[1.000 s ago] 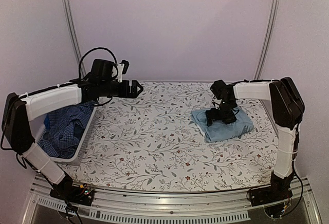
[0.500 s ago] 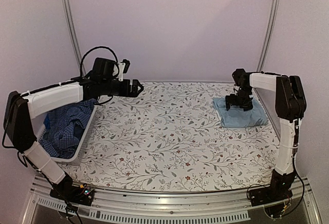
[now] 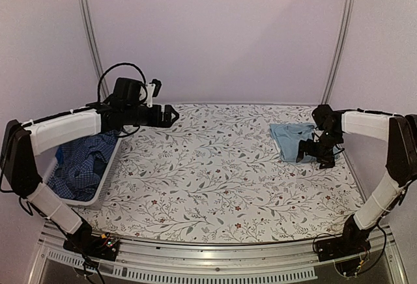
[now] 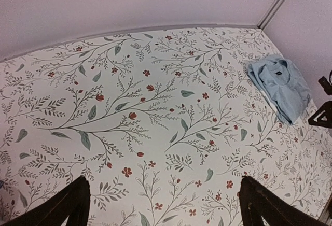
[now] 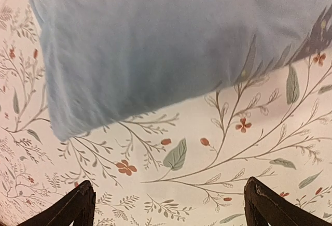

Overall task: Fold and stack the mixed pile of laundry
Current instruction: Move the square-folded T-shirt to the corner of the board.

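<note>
A folded light-blue shirt (image 3: 290, 139) lies at the far right of the floral table; it also shows in the left wrist view (image 4: 280, 85) and fills the top of the right wrist view (image 5: 155, 39). My right gripper (image 3: 315, 153) is open and empty, just off the shirt's near right edge, over bare table (image 5: 171, 205). My left gripper (image 3: 171, 114) is open and empty, held above the table's back left (image 4: 163, 205). A dark blue checked shirt (image 3: 81, 160) lies crumpled in the white basket (image 3: 104, 176) at the left.
The basket stands at the table's left edge under my left arm. A side wall runs close behind the folded shirt on the right. The table's near edge meets a metal rail (image 3: 215, 255).
My right gripper slid the folded light-blue shirt from mid-right toward the far right, then let go and drew back off its near edge. The left arm barely moved.
</note>
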You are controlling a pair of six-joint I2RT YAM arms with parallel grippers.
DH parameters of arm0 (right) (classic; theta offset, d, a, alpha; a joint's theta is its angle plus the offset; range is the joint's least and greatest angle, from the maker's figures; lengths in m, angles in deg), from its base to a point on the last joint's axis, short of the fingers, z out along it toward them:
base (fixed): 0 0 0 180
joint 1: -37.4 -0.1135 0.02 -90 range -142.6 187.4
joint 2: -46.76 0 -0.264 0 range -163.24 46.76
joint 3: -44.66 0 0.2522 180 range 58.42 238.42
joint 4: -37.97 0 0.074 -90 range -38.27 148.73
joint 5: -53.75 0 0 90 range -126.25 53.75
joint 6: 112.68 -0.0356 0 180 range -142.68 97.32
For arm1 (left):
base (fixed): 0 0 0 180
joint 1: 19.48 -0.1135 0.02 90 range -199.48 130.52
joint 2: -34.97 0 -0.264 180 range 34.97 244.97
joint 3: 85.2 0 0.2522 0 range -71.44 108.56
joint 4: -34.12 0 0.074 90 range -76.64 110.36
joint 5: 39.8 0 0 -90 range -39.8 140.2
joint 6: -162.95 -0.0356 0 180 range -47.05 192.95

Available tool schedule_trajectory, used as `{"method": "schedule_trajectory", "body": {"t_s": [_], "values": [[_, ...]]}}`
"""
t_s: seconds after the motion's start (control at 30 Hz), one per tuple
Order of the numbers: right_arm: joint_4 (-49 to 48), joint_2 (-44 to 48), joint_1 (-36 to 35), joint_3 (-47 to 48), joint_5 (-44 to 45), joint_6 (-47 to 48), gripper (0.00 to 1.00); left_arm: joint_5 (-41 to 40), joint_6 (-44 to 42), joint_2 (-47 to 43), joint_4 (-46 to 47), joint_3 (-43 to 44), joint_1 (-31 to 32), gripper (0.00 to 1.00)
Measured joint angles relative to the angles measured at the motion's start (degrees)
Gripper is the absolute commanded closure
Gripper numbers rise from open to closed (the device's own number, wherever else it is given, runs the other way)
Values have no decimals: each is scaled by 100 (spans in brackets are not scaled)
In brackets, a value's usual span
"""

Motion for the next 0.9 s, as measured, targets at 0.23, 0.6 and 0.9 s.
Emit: {"method": "schedule_trajectory", "body": {"t_s": [0.23, 0.6, 0.9], "values": [[-404, -330, -4, -835, -166, -275, 1, 7, 44, -52, 39, -61, -11, 0], [-616, -1849, 79, 955, 186, -17, 1, -149, 87, -146, 31, -61, -44, 0], [-800, -3110, 494, 2769, 216, 466, 1, -367, 109, -149, -142, 9, -79, 0]]}}
